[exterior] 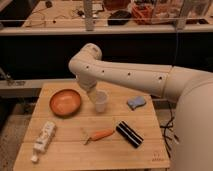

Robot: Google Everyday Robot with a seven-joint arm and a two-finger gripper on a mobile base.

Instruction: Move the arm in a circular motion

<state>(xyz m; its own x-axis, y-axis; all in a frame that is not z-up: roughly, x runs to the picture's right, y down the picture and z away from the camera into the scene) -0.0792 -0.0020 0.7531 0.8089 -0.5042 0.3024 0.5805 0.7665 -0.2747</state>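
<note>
The big cream-white arm (125,75) reaches in from the right across the wooden table (70,152). Its rounded joint (87,57) stands above the table's back middle. From there the last segment bends down to the gripper (94,94), which hangs just behind and to the left of a white cup (101,104), between the cup and an orange bowl (65,102).
A blue sponge (136,103) lies to the right of the cup. A carrot (100,135) and a black striped block (129,134) lie near the front middle. A white tube (44,137) lies at the front left. A dark shelf with clutter runs behind the table.
</note>
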